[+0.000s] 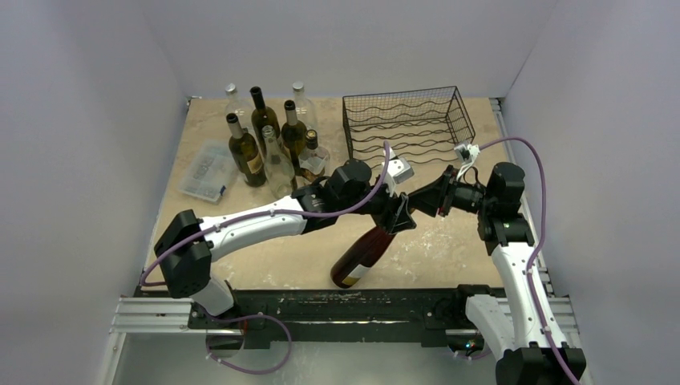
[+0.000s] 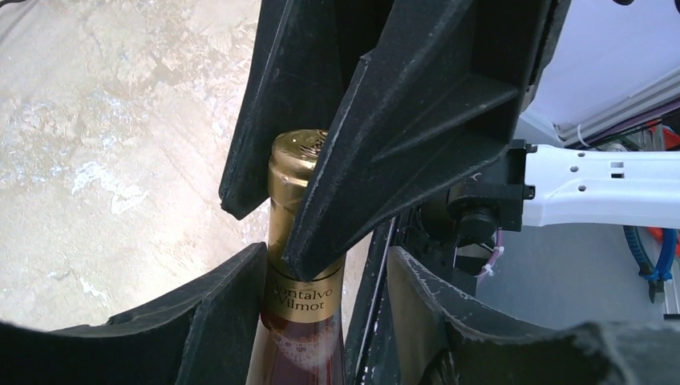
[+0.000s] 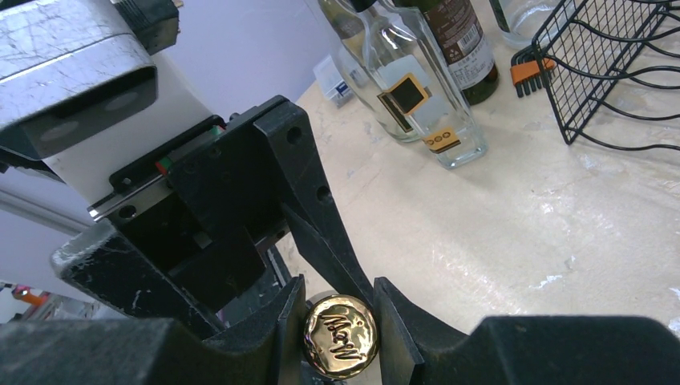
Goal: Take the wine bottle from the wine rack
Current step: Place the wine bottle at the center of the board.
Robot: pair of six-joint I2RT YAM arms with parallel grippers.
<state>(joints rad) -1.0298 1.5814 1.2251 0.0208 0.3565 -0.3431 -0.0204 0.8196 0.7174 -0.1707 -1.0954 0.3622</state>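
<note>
Top cam: the wine bottle point(image 1: 362, 257) is leaning at a slant over the table point(image 1: 457, 249) near its front edge, base toward the arms, neck pointing up & back. Can't tell if the base is touching the top. It's sitting well apart from the wine rack point(image 1: 409, 120), which is standing at the far right corner. L gripper point(image 1: 398, 218) & R gripper point(image 1: 417, 207) are meeting at the neck, approx mid-table. A bunch of upright bottles point(image 1: 269, 148) is standing far left w/ a clear plastic box point(image 1: 207, 170) lying beside them.

L wrist cam: its own fingers point(image 2: 208, 321) are straddling the neck just under the gold foil point(image 2: 289, 192). One is touching the neck and the other is showing a gap, so the jaws are standing apart, not clamping. R gripper's fingers are coming in from above & squeezing the foil top.

R wrist cam: its fingers point(image 3: 449, 353) are pressing on the gold cap point(image 3: 341, 337) from either side, i.e. pinching the wine bottle's top. L gripper's black finger is reaching down right next to the cap. The rack's corner & a few bottles are showing behind.
</note>
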